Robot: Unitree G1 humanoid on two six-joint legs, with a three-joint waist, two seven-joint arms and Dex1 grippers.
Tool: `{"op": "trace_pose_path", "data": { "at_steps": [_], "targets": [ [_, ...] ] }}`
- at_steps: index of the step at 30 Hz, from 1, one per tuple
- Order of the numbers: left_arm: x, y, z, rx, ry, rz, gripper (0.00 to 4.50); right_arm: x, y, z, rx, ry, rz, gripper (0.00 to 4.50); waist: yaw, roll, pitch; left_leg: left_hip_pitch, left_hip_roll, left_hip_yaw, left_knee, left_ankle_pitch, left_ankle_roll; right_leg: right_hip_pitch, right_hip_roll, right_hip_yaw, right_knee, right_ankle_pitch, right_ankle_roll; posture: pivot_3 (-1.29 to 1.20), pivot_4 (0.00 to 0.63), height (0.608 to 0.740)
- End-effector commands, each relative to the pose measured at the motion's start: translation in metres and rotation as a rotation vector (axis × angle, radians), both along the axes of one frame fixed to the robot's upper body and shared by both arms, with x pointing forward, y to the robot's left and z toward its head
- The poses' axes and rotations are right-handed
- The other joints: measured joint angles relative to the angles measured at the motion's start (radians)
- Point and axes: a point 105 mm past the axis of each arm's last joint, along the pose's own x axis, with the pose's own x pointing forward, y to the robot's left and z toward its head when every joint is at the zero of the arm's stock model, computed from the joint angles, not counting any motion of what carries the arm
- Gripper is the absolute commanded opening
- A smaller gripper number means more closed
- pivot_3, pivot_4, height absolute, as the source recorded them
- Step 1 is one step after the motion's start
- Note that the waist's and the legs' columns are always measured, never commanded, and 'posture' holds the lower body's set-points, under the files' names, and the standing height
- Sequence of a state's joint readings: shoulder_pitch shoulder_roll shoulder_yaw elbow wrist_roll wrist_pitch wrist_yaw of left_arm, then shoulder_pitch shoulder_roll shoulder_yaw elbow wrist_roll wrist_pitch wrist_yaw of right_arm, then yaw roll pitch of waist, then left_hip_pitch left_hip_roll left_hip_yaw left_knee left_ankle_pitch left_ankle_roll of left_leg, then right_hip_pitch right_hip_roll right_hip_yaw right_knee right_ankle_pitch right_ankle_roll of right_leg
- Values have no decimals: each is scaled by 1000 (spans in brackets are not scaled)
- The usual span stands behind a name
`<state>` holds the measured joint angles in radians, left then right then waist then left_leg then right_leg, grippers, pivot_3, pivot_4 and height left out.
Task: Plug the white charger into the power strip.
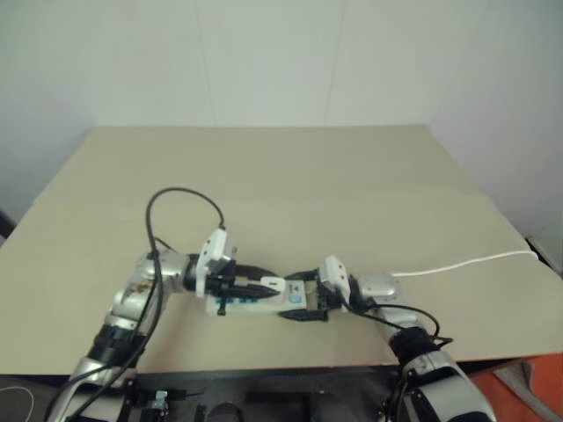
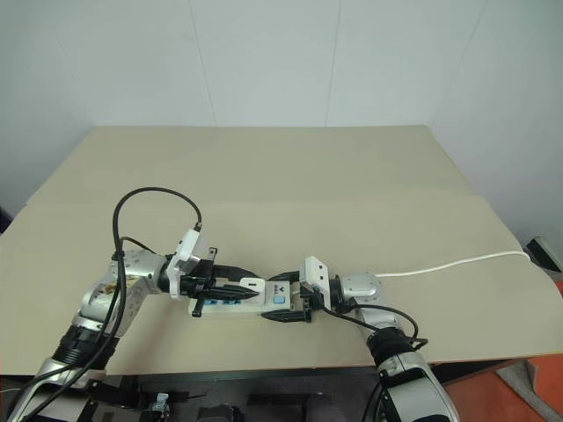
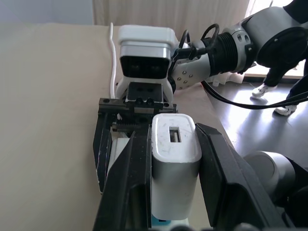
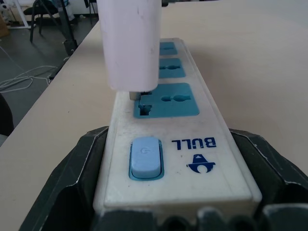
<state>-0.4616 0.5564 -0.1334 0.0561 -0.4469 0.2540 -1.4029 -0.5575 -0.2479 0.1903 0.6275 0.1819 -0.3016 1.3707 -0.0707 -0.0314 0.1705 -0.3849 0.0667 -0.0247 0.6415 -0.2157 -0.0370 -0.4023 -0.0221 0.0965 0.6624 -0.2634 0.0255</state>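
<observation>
- The left gripper (image 3: 175, 192) is clenched on the white charger (image 3: 174, 159), one black finger pressed to each side of the block, whose end face with a small slot faces the wrist camera.
- In the right wrist view the charger (image 4: 131, 43) stands upright over the socket panel nearest the switch, its metal prongs at the panel's holes; how far in they sit is hard to judge, and a thin gap shows under the body.
- The right gripper (image 4: 168, 192) grasps the power strip (image 4: 168, 139) across its switch end, a black finger against each long side, the blue switch (image 4: 144, 156) between the fingers.
- The strip lies flat near the front edge of the tan table (image 1: 308, 176), between the two grippers, which point at each other.
- A thin white cord (image 1: 466, 261) runs from the strip's end towards the table's right edge.
</observation>
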Motion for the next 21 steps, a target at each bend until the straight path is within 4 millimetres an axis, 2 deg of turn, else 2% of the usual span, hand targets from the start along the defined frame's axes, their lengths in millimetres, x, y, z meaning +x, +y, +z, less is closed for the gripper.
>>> {"op": "trace_pose_path", "data": {
  "at_steps": [1, 13, 21],
  "targets": [
    [2, -3, 5, -13, -42, 5, 991, -3, 3, -3, -6, 0, 9, 3419, 0, 0, 0, 0, 0, 0, 0, 0, 0, 0, 0, 0, 0, 0, 0, 0, 150, 740],
    [4, -3, -3, 4, -43, 7, 991, -4, 2, -4, -8, 3, 8, 3419, 0, 0, 0, 0, 0, 0, 0, 0, 0, 0, 0, 0, 0, 0, 0, 0, 150, 740],
    [4, 0, -15, 29, -34, 15, 991, -4, 3, -4, -6, 4, 9, 3419, 0, 0, 0, 0, 0, 0, 0, 0, 0, 0, 0, 0, 0, 0, 0, 0, 150, 740]
  ]
}}
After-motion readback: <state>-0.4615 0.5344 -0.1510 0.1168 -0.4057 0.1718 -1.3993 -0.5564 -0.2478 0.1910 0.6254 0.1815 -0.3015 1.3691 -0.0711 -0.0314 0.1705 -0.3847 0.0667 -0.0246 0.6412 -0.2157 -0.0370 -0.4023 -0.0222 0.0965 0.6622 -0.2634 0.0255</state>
